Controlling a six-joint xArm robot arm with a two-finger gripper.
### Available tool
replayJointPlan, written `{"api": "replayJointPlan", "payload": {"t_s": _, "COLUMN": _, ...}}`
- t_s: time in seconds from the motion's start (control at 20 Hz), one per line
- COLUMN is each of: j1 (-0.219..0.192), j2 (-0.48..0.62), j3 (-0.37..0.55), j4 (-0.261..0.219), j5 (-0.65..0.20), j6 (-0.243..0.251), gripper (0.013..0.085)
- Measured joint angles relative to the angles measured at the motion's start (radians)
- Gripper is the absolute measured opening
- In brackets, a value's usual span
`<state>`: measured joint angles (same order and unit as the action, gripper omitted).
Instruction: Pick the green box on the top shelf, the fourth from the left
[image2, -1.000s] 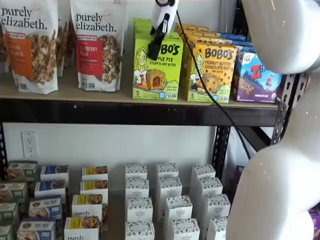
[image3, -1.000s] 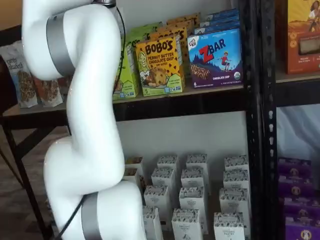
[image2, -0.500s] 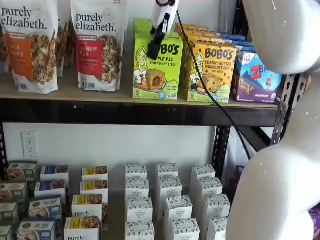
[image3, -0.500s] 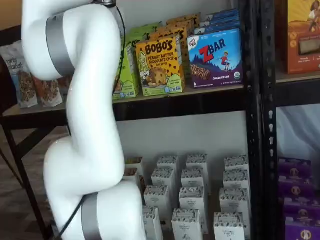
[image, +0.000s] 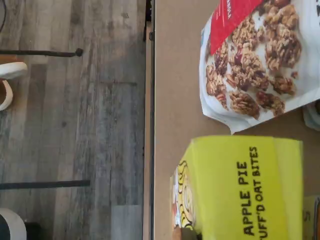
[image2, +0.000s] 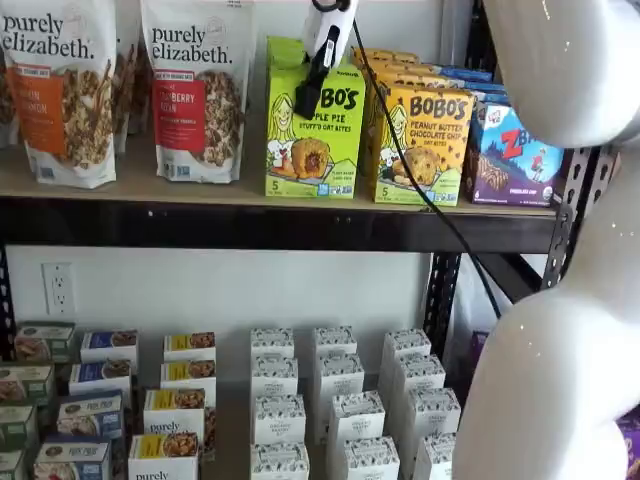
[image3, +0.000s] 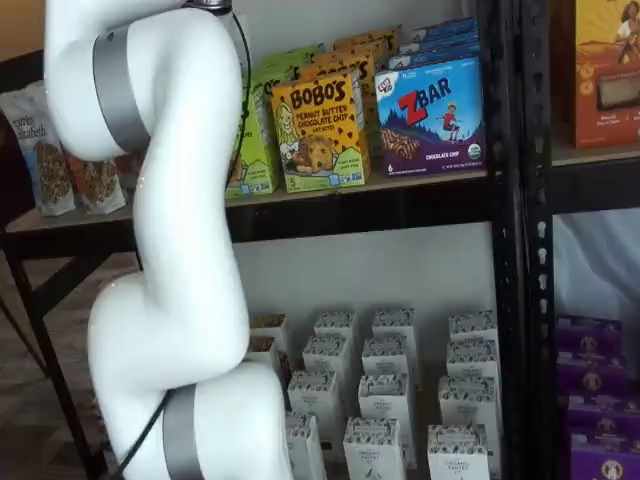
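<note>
The green box (image2: 315, 140) stands upright on the top shelf (image2: 130, 185), between a granola bag and an orange Bobo's box. In a shelf view my gripper (image2: 308, 100) hangs from the top edge. Its one visible black finger lies against the upper front face of the green box, and the other finger is hidden. It is shut on the green box. My white arm hides most of the green box (image3: 255, 145) in a shelf view. The wrist view looks down on the green box (image: 245, 190) and its lid, on the tan top shelf (image: 175, 100).
Two granola bags (image2: 195, 90) stand to the left, and one bag (image: 260, 55) shows in the wrist view. An orange Bobo's box (image2: 425, 140) and a blue Zbar box (image2: 515, 155) stand to the right. White cartons (image2: 330, 400) fill the lower shelf. My arm (image3: 170, 250) blocks much of the shelf.
</note>
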<state>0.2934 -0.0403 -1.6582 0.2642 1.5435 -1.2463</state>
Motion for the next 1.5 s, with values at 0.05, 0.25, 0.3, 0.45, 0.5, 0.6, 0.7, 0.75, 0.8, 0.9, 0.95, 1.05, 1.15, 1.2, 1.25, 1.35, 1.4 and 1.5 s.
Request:
{"api": "replayJointPlan", "payload": {"t_s": 0.05, "j1": 0.000, "j2": -0.001, "j3": 0.000, "j4": 0.000, "j5": 0.000, "j6": 0.000, "gripper": 0.0290}}
{"api": "replayJointPlan", "payload": {"t_s": 0.25, "j1": -0.003, "j2": -0.003, "j3": -0.001, "j4": 0.002, "j5": 0.002, "j6": -0.001, "gripper": 0.0290}}
{"api": "replayJointPlan", "payload": {"t_s": 0.3, "j1": -0.004, "j2": -0.002, "j3": -0.004, "j4": 0.003, "j5": 0.006, "j6": -0.002, "gripper": 0.0290}}
{"api": "replayJointPlan", "payload": {"t_s": 0.45, "j1": -0.004, "j2": -0.001, "j3": -0.016, "j4": -0.001, "j5": 0.026, "j6": 0.001, "gripper": 0.0290}}
{"api": "replayJointPlan", "payload": {"t_s": 0.5, "j1": -0.001, "j2": -0.003, "j3": -0.016, "j4": -0.009, "j5": 0.031, "j6": 0.003, "gripper": 0.0290}}
{"api": "replayJointPlan", "payload": {"t_s": 0.6, "j1": 0.005, "j2": -0.012, "j3": -0.013, "j4": -0.023, "j5": 0.037, "j6": 0.009, "gripper": 0.0290}}
{"api": "replayJointPlan", "payload": {"t_s": 0.7, "j1": 0.012, "j2": -0.028, "j3": 0.001, "j4": -0.037, "j5": 0.035, "j6": 0.015, "gripper": 0.0290}}
{"api": "replayJointPlan", "payload": {"t_s": 0.75, "j1": 0.014, "j2": -0.034, "j3": 0.005, "j4": -0.043, "j5": 0.041, "j6": 0.017, "gripper": 0.0290}}
{"api": "replayJointPlan", "payload": {"t_s": 0.8, "j1": 0.014, "j2": -0.038, "j3": 0.006, "j4": -0.045, "j5": 0.051, "j6": 0.017, "gripper": 0.0290}}
{"api": "replayJointPlan", "payload": {"t_s": 0.9, "j1": 0.011, "j2": -0.043, "j3": 0.006, "j4": -0.041, "j5": 0.074, "j6": 0.016, "gripper": 0.0290}}
{"api": "replayJointPlan", "payload": {"t_s": 0.95, "j1": 0.010, "j2": -0.048, "j3": 0.009, "j4": -0.041, "j5": 0.080, "j6": 0.016, "gripper": 0.0290}}
{"api": "replayJointPlan", "payload": {"t_s": 1.05, "j1": 0.008, "j2": -0.062, "j3": 0.019, "j4": -0.042, "j5": 0.092, "j6": 0.014, "gripper": 0.0290}}
{"api": "replayJointPlan", "payload": {"t_s": 1.15, "j1": 0.006, "j2": -0.073, "j3": 0.024, "j4": -0.041, "j5": 0.114, "j6": 0.013, "gripper": 0.0290}}
{"api": "replayJointPlan", "payload": {"t_s": 1.2, "j1": 0.004, "j2": -0.076, "j3": 0.024, "j4": -0.040, "j5": 0.125, "j6": 0.013, "gripper": 0.0290}}
{"api": "replayJointPlan", "payload": {"t_s": 1.25, "j1": 0.003, "j2": -0.082, "j3": 0.027, "j4": -0.039, "j5": 0.134, "j6": 0.012, "gripper": 0.0290}}
{"api": "replayJointPlan", "payload": {"t_s": 1.35, "j1": 0.000, "j2": -0.097, "j3": 0.037, "j4": -0.037, "j5": 0.143, "j6": 0.011, "gripper": 0.0290}}
{"api": "replayJointPlan", "payload": {"t_s": 1.4, "j1": -0.001, "j2": -0.109, "j3": 0.046, "j4": -0.037, "j5": 0.147, "j6": 0.011, "gripper": 0.0290}}
{"api": "replayJointPlan", "payload": {"t_s": 1.5, "j1": -0.004, "j2": -0.130, "j3": 0.059, "j4": -0.035, "j5": 0.159, "j6": 0.010, "gripper": 0.0290}}
